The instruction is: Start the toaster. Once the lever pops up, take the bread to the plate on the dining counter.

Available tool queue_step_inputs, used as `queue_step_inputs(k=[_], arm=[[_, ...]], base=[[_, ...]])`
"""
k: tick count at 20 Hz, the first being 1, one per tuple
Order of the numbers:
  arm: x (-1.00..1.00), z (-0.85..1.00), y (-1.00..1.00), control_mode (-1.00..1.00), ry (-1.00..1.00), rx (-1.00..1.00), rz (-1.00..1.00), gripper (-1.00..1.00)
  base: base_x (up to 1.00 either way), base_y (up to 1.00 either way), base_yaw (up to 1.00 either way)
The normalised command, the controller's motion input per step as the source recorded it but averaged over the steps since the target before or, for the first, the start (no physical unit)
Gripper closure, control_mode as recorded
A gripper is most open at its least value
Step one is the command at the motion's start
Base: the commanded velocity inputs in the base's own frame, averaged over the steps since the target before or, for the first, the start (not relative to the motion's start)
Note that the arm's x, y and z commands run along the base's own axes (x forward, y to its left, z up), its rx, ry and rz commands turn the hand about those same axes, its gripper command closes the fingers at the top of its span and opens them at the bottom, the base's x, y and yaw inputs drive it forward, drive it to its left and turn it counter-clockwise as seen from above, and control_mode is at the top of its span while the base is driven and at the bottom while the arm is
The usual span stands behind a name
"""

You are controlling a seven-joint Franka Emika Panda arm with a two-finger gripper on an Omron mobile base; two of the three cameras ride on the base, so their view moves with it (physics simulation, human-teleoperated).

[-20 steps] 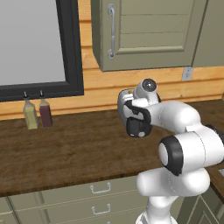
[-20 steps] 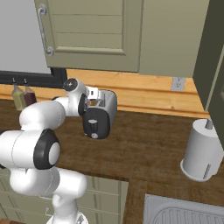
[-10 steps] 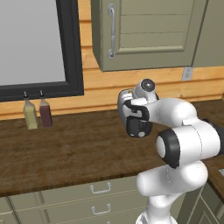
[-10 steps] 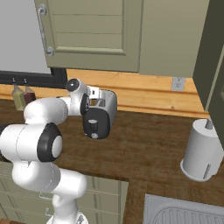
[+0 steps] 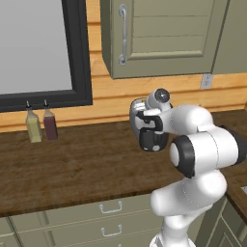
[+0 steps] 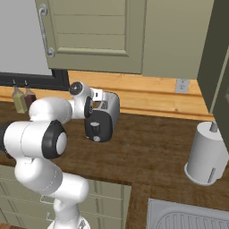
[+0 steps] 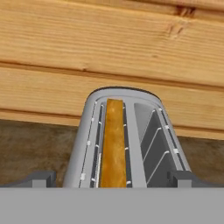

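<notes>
**Fingers spread wide over the toaster, bread sitting in its slot**

Left base view first: the white arm reaches forward over the dark wood table (image 5: pixel 72 164), and its hand sits right in front of the toaster (image 5: pixel 139 107), hiding most of it. We catch a sliver of silver body and the black end panel below the wrist. Off to the left, two bottles (image 5: pixel 41 126), one yellowish, one dark red, stand side by side against the plank wall under a black-framed window (image 5: pixel 77 53). A green cabinet (image 5: pixel 164 38) hangs above.

Over to the right base view, and here the toaster (image 6: pixel 106 115) opens up much better: rounded silver shell, black end panel facing us with a round knob low on it. The hand presses in from the toaster's left side. This angle also brings in a white paper towel roll (image 6: pixel 205 154) on its stand at the right, well apart from the toaster, a wall outlet (image 6: pixel 181 85), and a corner of the sink (image 6: pixel 188 217) at the bottom.

Now the hand view, looking straight along the toaster's (image 7: pixel 127 140) top: two slots, and the bread (image 7: pixel 113 144) stands on edge in the left one, golden crust showing; the right slot is bare wire. The gripper (image 7: pixel 113 177) is fully released, one dark fingertip low on either side of the toaster, grasping nothing.
</notes>
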Motion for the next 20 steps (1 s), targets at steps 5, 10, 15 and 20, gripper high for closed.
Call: queue_step_inputs(k=[5, 10, 15, 20], arm=[[0.10, 0.00, 0.00, -1.00, -0.02, 0.00, 0.00, 1.00], [0.08, 0.00, 0.00, -1.00, -0.02, 0.00, 0.00, 1.00], [0.05, 0.00, -0.01, -1.00, -0.02, 0.00, 0.00, 1.00], [0.03, 0.00, -0.08, -1.00, -0.01, 0.00, 0.00, 1.00]], base=[[0.00, 0.00, 0.00], [0.00, 0.00, 0.00], [0.00, 0.00, 0.00], [0.00, 0.00, 0.00]])
